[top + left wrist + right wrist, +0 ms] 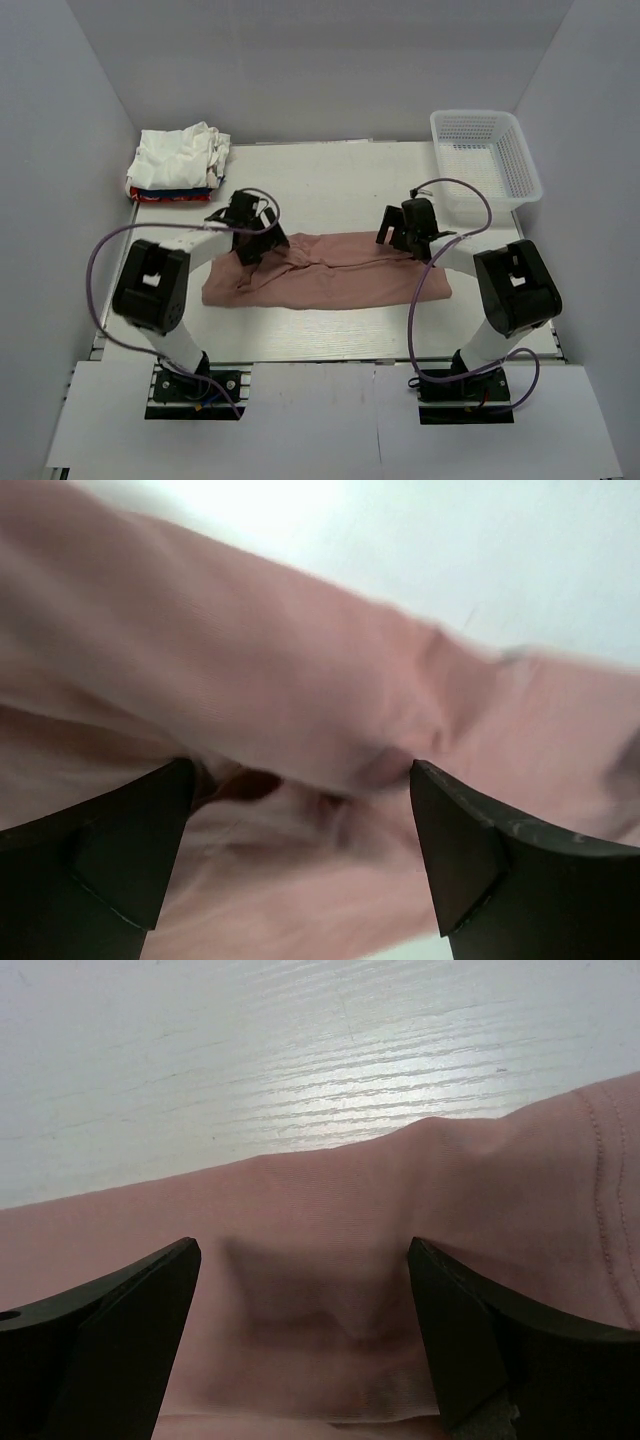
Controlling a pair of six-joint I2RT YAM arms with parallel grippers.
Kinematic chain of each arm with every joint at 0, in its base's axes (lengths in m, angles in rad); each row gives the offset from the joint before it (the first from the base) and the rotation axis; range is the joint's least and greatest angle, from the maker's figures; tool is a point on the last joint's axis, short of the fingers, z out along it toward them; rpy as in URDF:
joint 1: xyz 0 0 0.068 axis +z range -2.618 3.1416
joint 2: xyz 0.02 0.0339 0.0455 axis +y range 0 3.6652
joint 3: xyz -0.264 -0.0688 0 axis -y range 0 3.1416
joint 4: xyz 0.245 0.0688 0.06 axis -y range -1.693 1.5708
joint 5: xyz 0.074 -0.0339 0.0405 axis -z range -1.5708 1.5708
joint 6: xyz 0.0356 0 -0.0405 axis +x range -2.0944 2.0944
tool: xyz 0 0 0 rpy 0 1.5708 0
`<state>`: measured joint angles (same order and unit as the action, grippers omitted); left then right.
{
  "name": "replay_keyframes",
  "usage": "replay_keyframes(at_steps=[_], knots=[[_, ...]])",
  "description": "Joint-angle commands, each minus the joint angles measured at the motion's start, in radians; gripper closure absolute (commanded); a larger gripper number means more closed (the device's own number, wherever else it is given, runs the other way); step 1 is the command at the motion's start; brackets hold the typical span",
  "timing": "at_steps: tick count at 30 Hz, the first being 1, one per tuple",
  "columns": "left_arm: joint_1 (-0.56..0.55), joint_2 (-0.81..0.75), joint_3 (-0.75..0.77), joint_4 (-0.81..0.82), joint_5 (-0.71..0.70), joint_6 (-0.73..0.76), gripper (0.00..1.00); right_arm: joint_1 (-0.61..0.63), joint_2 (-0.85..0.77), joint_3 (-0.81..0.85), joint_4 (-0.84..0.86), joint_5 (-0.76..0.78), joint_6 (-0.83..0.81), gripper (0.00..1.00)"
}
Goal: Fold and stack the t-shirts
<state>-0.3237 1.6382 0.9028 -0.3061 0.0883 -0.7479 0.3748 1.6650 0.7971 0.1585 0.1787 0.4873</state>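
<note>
Nearest: both arm bases, bolted at the desk [330, 340] edge on the near side of the pink t-shirt [330, 282].

Pink t-shirt: lies on the desk as a long, rumpled band running left to right. Plain side up, no print showing.

Left tool [250, 245]: down on the shirt's far edge, close to its left end. In the left wrist view its fingers [110, 860] stand well apart, with a bunched ridge of pink cloth between them. Spread, not clamped on the cloth.

Right tool [405, 238]: down on the shirt's far edge, close to its right end. In the right wrist view its fingers [120, 1320] are also wide apart, straddling a small raised pucker of cloth. A stitched hem shows on that view's right side, with bare desk past the shirt's edge.

Farther: beyond the shirt's left end and well apart from it, a loose pile of white t-shirts [180, 155] sits on a red t-shirt [165, 195].

Beyond the shirt's right end, also well apart: a white lattice basket [485, 160].
</note>
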Motion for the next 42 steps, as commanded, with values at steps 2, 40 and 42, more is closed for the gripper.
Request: replay_keyframes(at_steps=[2, 40, 42], knots=[[-0.005, 0.309, 0.255, -0.07, -0.159, 0.036, 0.0, 0.028, -0.033, -0.128, -0.12, -0.113, 0.086, 0.1], [-0.038, 0.603, 1.256, 0.05, 0.099, 0.229, 0.0, 0.636, -0.586, -0.214, -0.03, -0.265, -0.237, 0.1], [-0.038, 0.429, 1.097, 0.019, 0.079, 0.257, 0.0, 0.633, -0.651, -0.275, 0.035, -0.198, -0.19, 0.1]])
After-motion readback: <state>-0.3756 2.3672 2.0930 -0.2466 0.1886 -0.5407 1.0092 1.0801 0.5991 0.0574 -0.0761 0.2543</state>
